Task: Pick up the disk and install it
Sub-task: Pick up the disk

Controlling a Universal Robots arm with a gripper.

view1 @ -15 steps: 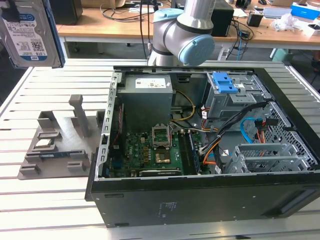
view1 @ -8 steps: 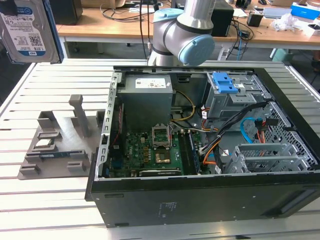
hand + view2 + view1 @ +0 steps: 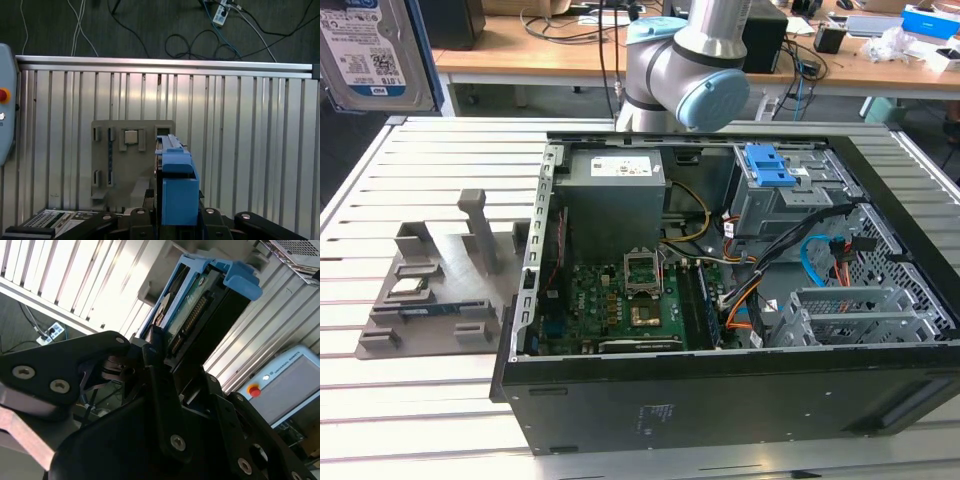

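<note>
Your stock, exterior view: the disk (image 3: 368, 50) aloft at 10 o'clock, the gripper (image 3: 167, 352) clamped on it in the second wrist view; 1 grey fixture tray (image 3: 440, 290) at 8; 1 open computer case (image 3: 720, 410) at 4; slatted metal table (image 3: 420, 420); cabled desk (image 3: 550, 50) at 12.

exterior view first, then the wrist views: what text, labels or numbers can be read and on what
Label on the disk: barcodes and print, too small to read.
White sticker on the grey box: blurred, unreadable.
Lettering on the pendant in the second wrist view: too blurred to quote.
Nothing reads clearly.
</note>
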